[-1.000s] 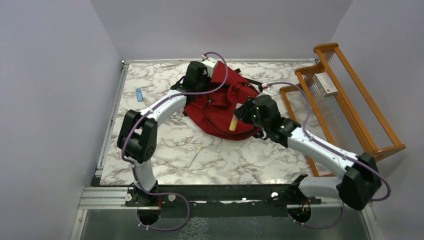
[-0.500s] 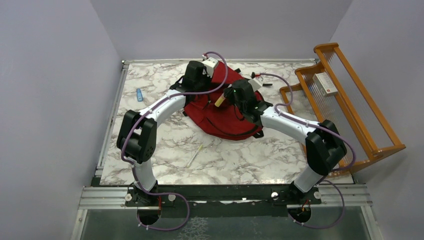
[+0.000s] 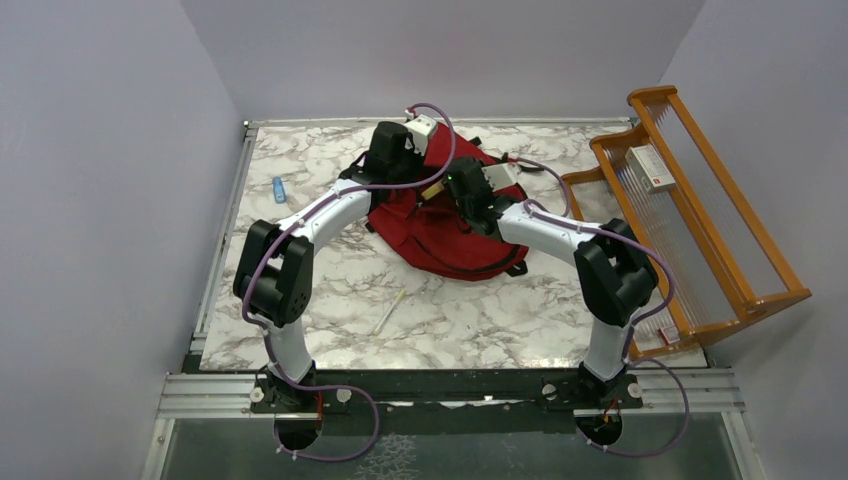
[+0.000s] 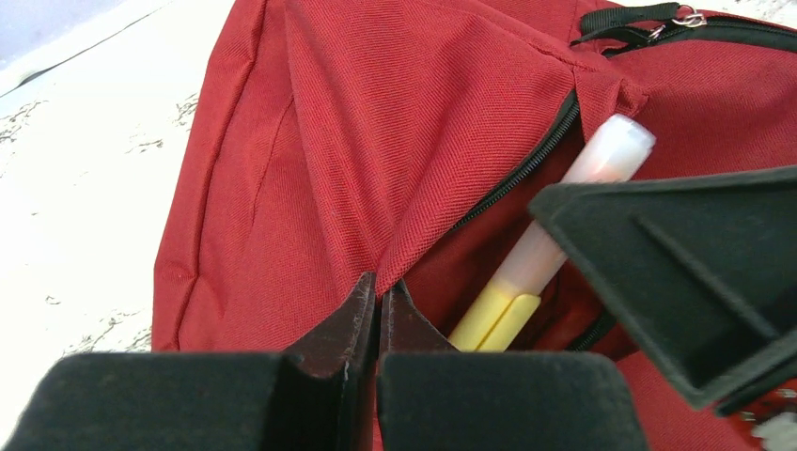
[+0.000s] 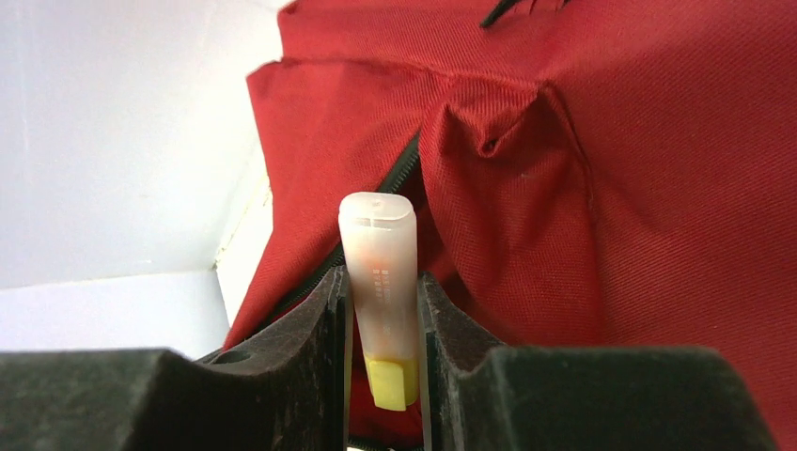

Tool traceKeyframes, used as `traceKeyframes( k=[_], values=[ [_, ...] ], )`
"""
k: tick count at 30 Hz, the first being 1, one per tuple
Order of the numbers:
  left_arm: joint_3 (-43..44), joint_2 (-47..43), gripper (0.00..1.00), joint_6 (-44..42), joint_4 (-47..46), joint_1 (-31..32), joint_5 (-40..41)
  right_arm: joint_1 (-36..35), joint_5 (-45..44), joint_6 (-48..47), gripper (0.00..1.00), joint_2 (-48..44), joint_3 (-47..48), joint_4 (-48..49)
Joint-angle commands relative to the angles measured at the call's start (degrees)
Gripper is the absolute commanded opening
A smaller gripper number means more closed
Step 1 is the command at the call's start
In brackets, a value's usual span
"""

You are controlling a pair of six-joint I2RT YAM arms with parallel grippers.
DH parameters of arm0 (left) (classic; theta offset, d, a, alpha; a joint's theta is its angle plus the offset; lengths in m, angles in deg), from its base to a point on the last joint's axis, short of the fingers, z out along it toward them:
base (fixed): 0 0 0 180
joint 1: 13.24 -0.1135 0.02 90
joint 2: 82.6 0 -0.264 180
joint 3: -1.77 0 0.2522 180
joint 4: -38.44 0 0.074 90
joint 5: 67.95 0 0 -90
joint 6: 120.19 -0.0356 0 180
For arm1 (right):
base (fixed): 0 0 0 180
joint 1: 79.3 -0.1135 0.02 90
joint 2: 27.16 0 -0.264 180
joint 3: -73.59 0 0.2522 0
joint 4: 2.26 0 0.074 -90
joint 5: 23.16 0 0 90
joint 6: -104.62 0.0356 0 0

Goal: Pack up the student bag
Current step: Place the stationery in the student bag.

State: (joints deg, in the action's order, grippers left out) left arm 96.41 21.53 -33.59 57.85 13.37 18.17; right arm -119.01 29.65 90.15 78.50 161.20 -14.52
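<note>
The left end effector (image 4: 379,305) is closed, its two dark fingertips pinching a raised fold of red fabric at the edge of the student bag (image 4: 376,122)'s opening. In the left wrist view that fold stands up at the lower middle of the frame. A black zipper (image 4: 526,164) runs diagonally along the lifted edge towards the upper right.

The right end effector (image 5: 381,282) is clamped on a highlighter (image 5: 378,235), one finger on each side of its body. The translucent whitish barrel sticks out beyond the fingertips, and the yellow cap shows between the fingers below it. The barrel end points at the dark gap beside the zipper. In the left wrist view the highlighter lies slanted across the opening, its cap towards the lower left. The black body of the right end effector fills the lower right of that frame.

In the top view both end effectors meet over the upper part of the bag, just beside each other. The bag lies on the marble tabletop (image 3: 450,310) at the upper centre of the frame, with both arms reaching up to it from the bottom edge. A small blue object (image 3: 279,189) lies on the tabletop at the upper left, well apart from the bag. A pale thin stick (image 3: 388,312) lies below the bag. A wooden rack (image 3: 700,200) stands at the right edge of the frame, holding a white box (image 3: 651,167).
</note>
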Motion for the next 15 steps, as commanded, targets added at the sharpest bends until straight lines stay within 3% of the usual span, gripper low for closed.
traceKeyframes(
  k=[1, 6, 12, 15],
  values=[
    [0.42, -3.65, 0.00, 0.93, -0.81, -0.46, -2.01, -0.19, 4.81, 3.18, 0.01, 2.77, 2.31, -0.84],
    [0.42, -3.70, 0.00, 1.01, -0.76, -0.42, -2.46, -0.20, 12.78, 3.84, 0.01, 4.82, 3.64, -0.27],
    [0.59, -3.59, 0.00, 1.03, -0.65, -0.42, -3.59, 0.08, 18.96, -4.15, 0.01, 9.49, 10.08, 1.63],
    [0.59, -3.68, 0.00, 0.77, -0.47, -0.42, -3.25, 1.40, 21.99, -8.62, 0.08, 11.40, 11.81, 4.22]
  ],
)
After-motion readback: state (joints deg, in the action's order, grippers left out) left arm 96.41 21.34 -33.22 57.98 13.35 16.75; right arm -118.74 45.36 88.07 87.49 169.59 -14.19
